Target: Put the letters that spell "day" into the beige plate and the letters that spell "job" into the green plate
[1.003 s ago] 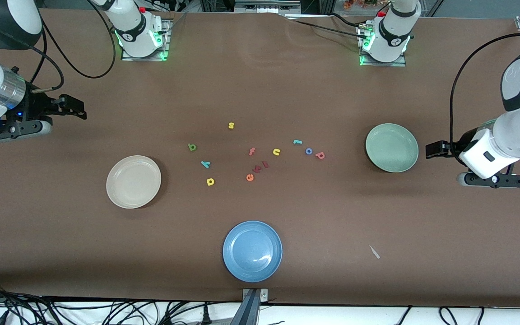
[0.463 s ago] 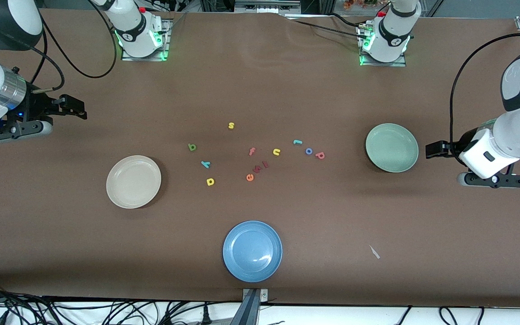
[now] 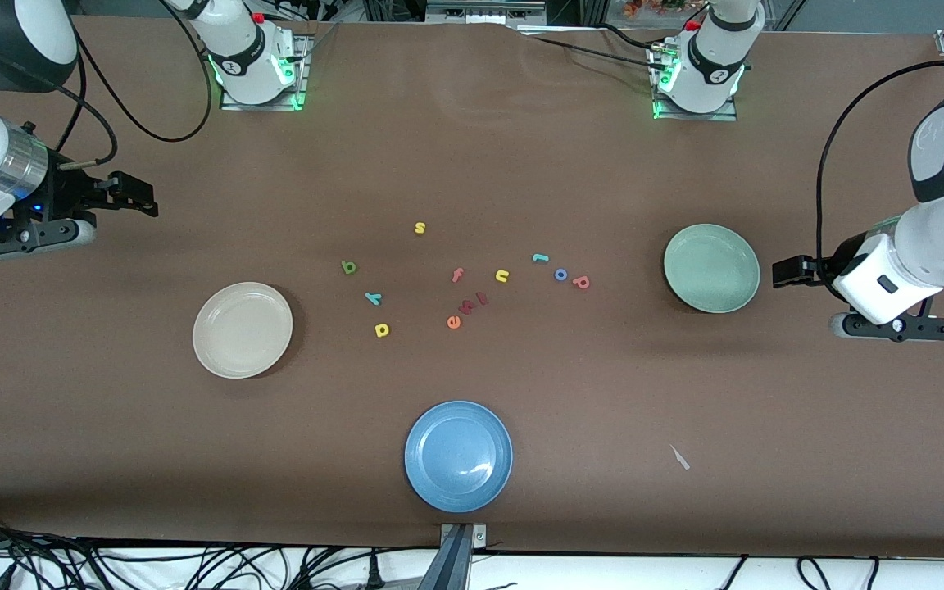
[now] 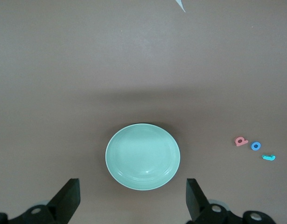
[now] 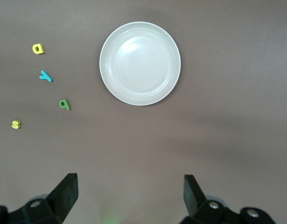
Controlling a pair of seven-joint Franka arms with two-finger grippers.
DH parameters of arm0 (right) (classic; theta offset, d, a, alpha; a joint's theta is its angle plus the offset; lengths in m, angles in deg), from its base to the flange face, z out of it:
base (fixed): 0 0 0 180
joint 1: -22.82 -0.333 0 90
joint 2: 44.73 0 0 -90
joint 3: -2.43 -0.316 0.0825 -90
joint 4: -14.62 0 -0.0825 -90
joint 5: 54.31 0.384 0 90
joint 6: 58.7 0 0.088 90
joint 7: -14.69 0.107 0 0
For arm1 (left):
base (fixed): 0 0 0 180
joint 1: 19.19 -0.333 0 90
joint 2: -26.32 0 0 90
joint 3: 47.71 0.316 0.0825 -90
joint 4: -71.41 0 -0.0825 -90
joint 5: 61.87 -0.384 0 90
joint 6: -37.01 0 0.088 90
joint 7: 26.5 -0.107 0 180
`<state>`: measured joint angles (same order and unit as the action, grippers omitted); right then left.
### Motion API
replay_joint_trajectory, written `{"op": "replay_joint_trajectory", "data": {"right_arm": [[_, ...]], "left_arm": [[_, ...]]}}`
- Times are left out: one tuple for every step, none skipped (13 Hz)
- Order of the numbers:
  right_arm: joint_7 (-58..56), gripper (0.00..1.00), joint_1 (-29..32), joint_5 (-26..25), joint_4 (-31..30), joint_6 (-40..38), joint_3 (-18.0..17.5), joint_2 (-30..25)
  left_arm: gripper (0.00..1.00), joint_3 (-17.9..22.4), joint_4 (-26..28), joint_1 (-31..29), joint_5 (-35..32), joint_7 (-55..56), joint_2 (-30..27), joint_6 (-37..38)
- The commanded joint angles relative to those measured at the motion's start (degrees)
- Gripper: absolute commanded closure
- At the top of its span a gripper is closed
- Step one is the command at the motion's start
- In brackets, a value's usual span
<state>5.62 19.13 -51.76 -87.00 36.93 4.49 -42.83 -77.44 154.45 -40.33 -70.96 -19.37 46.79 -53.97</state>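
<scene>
Nothing has moved on my screens since the earlier frames: both arms wait at the table's ends, jaws spread wide and empty.

Working from the front camera outward, the blue plate (image 3: 458, 456) lies nearest and has no part in this job. Farther off comes the beige plate (image 3: 242, 329), bare, toward the right arm's end. Beside it lie the yellow a (image 3: 382, 330), the teal y (image 3: 373, 298) and the olive-green d (image 3: 348, 267), close enough that I judge them grouped for the right gripper (image 3: 134, 197), which hangs over bare table at that end.

The green plate (image 3: 711, 268), also bare, sits toward the left arm's end, with the pinkish-red b (image 3: 581, 282), blue o (image 3: 560, 274) and light-teal j (image 3: 540, 258) strung in a row near it. The left gripper (image 3: 790, 271) hangs just beside that plate, well placed to take them.
</scene>
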Motion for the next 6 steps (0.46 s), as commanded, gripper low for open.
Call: {"op": "replay_joint_trajectory", "data": {"right_arm": [[-0.9, 0.0, 0.2, -0.6, 0.3, -0.8, 0.0, 0.0], [-0.8, 0.0, 0.2, -0.6, 0.3, -0.8, 0.0, 0.0], [-0.8, 0.0, 0.2, -0.6, 0.3, -0.8, 0.0, 0.0], [-0.8, 0.0, 0.2, -0.6, 0.3, -0.8, 0.0, 0.0], [-0.9, 0.0, 0.2, -0.6, 0.3, -0.8, 0.0, 0.0], [-0.9, 0.0, 0.2, -0.6, 0.3, -0.8, 0.0, 0.0]], "left_arm": [[0.0, 0.0, 1.6, -0.6, 1.4, -1.8, -1.3, -0.3], [0.0, 0.0, 1.6, -0.6, 1.4, -1.8, -1.2, -0.3], [0.0, 0.0, 1.6, -0.6, 1.4, -1.8, -1.1, -0.3], [0.0, 0.0, 1.7, -0.5, 1.4, -1.8, -1.1, -0.3], [0.0, 0.0, 1.8, -0.5, 1.4, -1.8, -1.1, -0.3], [0.0, 0.0, 1.9, -0.5, 1.4, -1.8, -1.1, -0.3]]}}
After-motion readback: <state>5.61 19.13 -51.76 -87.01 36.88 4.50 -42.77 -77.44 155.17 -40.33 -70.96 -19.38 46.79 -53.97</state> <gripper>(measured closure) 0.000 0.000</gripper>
